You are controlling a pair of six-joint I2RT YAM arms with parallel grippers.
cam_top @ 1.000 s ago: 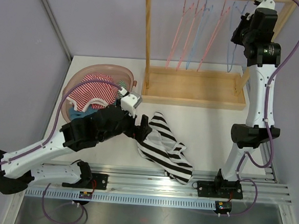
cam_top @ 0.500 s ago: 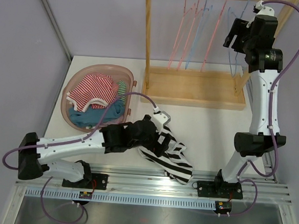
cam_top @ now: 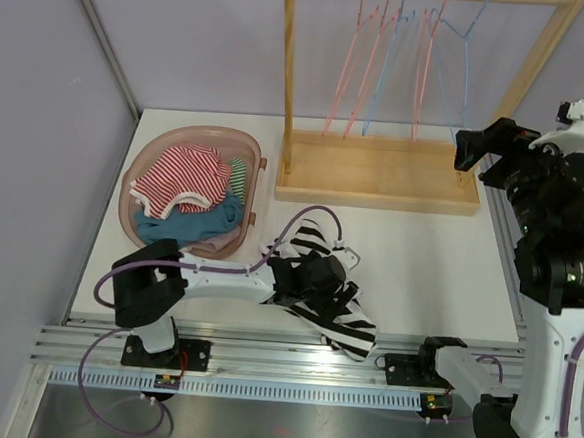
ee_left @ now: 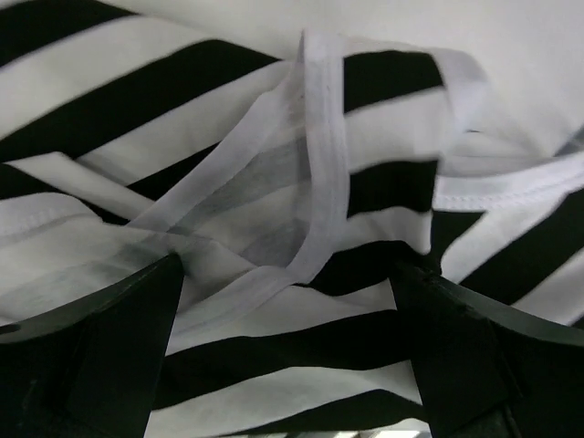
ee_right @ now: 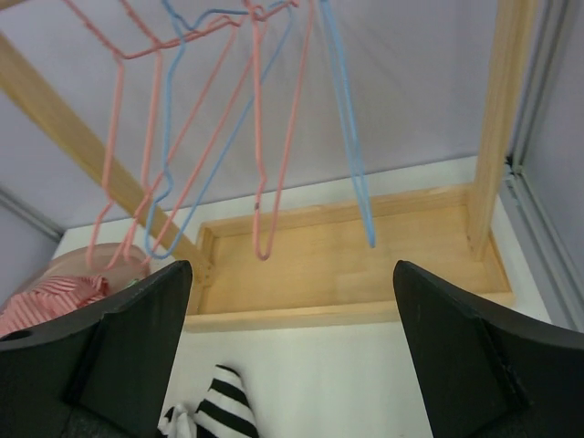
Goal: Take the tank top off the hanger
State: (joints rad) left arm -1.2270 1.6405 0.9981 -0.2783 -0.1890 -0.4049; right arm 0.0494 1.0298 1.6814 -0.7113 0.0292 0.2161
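Two sets of jaws gape wide: your left gripper (ee_left: 285, 274) sits over the crumpled black-and-white striped tank top (cam_top: 350, 323) on the white table (cam_top: 420, 248); your right gripper (ee_right: 292, 265) faces thin pink and blue wire hangers (ee_right: 257, 137).

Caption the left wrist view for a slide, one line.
Left hand open wide, close over the crumpled black-and-white striped tank top, its white-edged strap between the fingers.

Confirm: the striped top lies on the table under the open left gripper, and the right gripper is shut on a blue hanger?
No: the right gripper is open and empty, the blue hanger hanging free, as the right wrist view shows. The top does lie on the table under the open left gripper.
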